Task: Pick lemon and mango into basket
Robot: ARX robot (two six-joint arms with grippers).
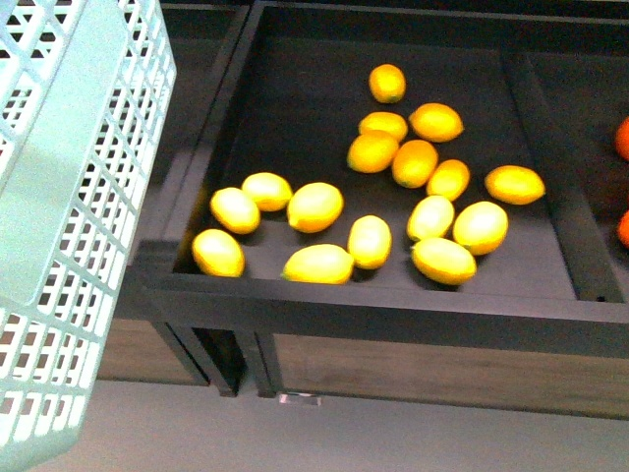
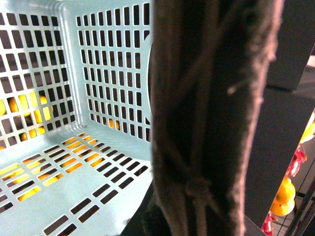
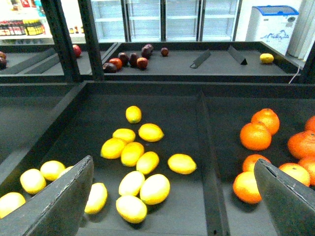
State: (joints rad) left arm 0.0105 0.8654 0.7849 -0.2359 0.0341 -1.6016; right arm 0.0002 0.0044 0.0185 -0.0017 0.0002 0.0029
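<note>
The basket's brown handle, wound with cord and knotted, hung right against the left wrist lens and blocked half that view. Behind it lay the teal basket. Its inside held no fruit as far as could be seen; the yellow showing through the slots in its wall and base was fruit outside it. The left pincer itself did not show, so its grip could not be told. In the front view the basket hung at the left, just beside the dark bin and partly over its corner.

The right pincer was spread wide and held nothing, its two dark fingers framing the fruit below. The lemons lay loose in the bin, bright yellow ones towards the front and left, deeper yellow-orange ones further back. Whether any of those was the mango could not be told. Tangerines sat in the next compartment, beyond a divider.

By this reading the task had barely begun: neither fruit was picked and both were left to go into the basket.

No writing could be read. Bottles on a far shelf bore labels too small to make out, and a white chest freezer showed only a blue pattern.
</note>
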